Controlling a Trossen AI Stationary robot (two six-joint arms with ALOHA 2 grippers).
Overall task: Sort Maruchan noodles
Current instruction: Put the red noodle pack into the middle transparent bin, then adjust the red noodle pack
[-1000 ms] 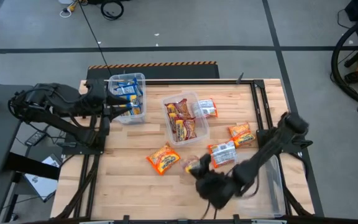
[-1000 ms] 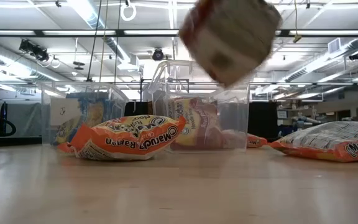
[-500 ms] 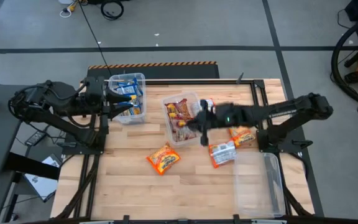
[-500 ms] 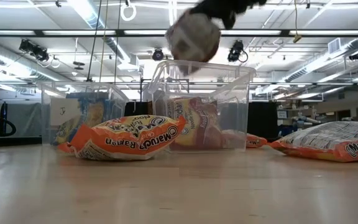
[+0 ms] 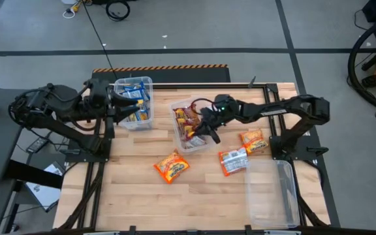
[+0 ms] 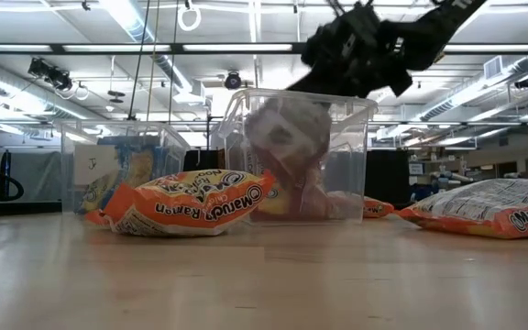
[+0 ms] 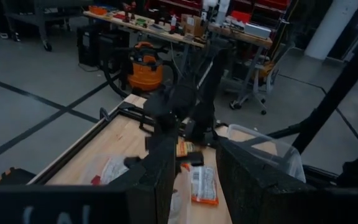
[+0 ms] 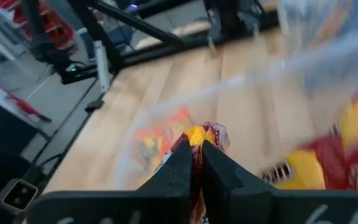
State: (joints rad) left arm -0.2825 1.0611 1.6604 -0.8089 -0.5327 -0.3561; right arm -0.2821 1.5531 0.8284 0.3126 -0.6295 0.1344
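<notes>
My right gripper (image 5: 207, 128) is over the middle clear bin (image 5: 200, 103), shut on a dark red-and-yellow noodle packet (image 8: 204, 134). In the low view that packet (image 6: 287, 134) hangs inside the bin's walls, under the gripper (image 6: 356, 48). More red packets (image 5: 189, 121) lie in that bin. Blue-and-yellow packets (image 5: 133, 99) fill the left bin (image 5: 136, 81). Orange packets (image 5: 172, 165) (image 5: 253, 141), a white-and-orange one (image 5: 233, 161) and another beside the bin (image 5: 218, 113) lie flat on the table. My left gripper (image 7: 195, 180) waits open by the left bin. My right gripper pinches the red-and-yellow packet by one crinkled end (image 8: 199, 142) between its two fingers (image 8: 180, 168). The fingers come slanting down from the table's right side. The packet hangs below them, down between the middle bin's walls; whether it touches the packets beneath I cannot tell.
A third clear bin (image 5: 273, 192) stands at the table's near right corner. Black frame rails (image 5: 271, 104) run along the table's sides. Bare wood (image 5: 136, 196) lies at the near left.
My right gripper carried the red packet from near the table's near edge up and toward the far edge, over the middle bin. It then came down, so the packet now hangs inside the bin's walls. It stayed shut on the packet.
</notes>
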